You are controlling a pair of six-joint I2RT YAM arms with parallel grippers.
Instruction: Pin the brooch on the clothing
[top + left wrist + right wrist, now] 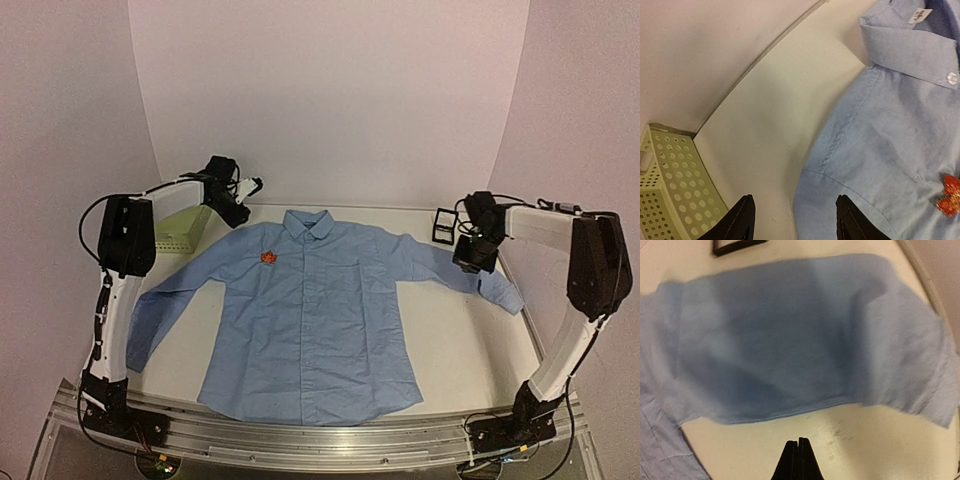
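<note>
Though unreadable, white neck label [920, 15] inside blue shirt [880, 150].

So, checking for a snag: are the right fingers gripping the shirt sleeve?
No, the right fingers are shut together with nothing between them, over the table beside the sleeve edge.

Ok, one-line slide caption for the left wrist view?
Open left hand between a pale green perforated plastic basket and a light blue collared shirt bearing a small orange-red brooch.
</note>
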